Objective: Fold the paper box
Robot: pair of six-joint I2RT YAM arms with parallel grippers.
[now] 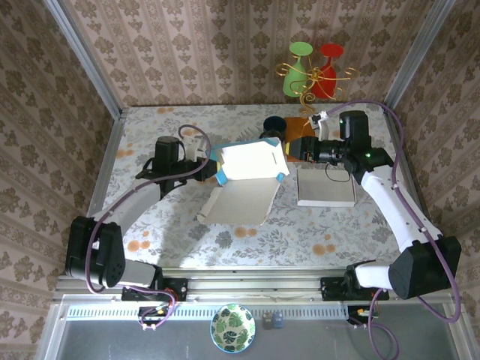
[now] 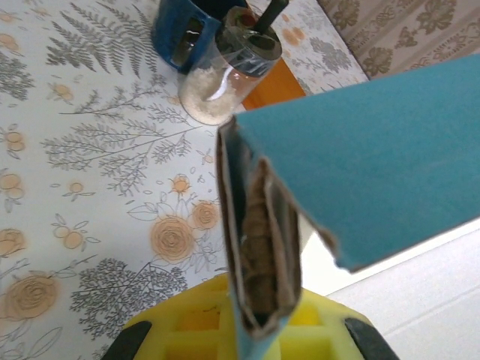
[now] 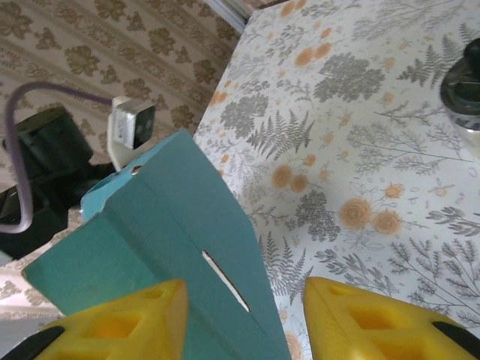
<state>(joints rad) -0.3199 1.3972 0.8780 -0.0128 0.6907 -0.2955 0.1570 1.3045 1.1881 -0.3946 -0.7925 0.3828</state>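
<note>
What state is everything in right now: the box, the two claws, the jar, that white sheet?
box: partly folded, one panel raised.
left gripper: shut on the box's edge.
right gripper: open, box edge between its fingers.
jar: upright, lid on, white powder inside.
white sheet: the box's inner panel, raised off the table.

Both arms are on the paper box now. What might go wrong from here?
1. The left tool pinches only a thin folded wall edge of the paper box; a hard pull may tear it or slip off.
2. The right tool stands open astride the teal slotted panel; closing askew could crease it.
3. The glass jar and blue cup stand close behind the box; a swing could topple them.
</note>
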